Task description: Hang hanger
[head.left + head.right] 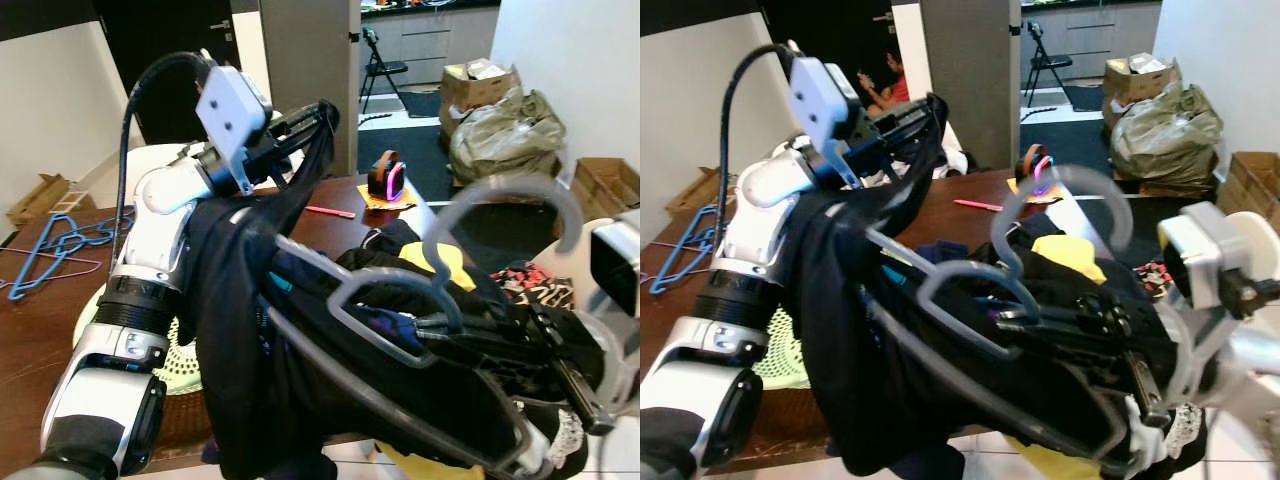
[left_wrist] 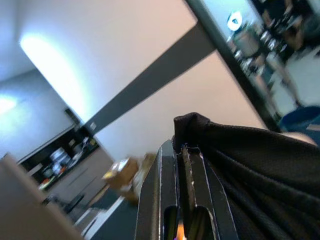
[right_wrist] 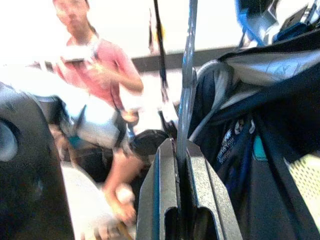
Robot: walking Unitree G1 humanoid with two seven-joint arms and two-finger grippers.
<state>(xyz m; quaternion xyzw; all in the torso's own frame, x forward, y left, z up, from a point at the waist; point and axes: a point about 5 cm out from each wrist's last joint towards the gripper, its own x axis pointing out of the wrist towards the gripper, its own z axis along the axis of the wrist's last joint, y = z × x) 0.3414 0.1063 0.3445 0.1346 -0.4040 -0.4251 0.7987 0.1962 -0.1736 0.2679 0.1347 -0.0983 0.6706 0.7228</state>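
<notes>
A grey plastic hanger [image 1: 345, 300] lies tilted in front of me, its hook [image 1: 510, 190] pointing up and to the right. My right gripper [image 1: 425, 325] reaches in from the right and is shut on one of the hanger's thin bars [image 3: 186, 100]. A black garment [image 1: 240, 330] drapes over the hanger's left end and hangs down. My left gripper [image 1: 325, 112] is raised high above the table, shut on the garment's top edge [image 2: 240, 150].
The brown table [image 1: 40, 330] holds blue hangers [image 1: 50, 250], a pale mesh basket [image 1: 180, 360], a pink pen [image 1: 330, 211], a small black speaker and a clothes pile [image 1: 440, 260]. Boxes and bags [image 1: 505, 125] stand at the far right. A person [image 1: 895, 85] sits behind.
</notes>
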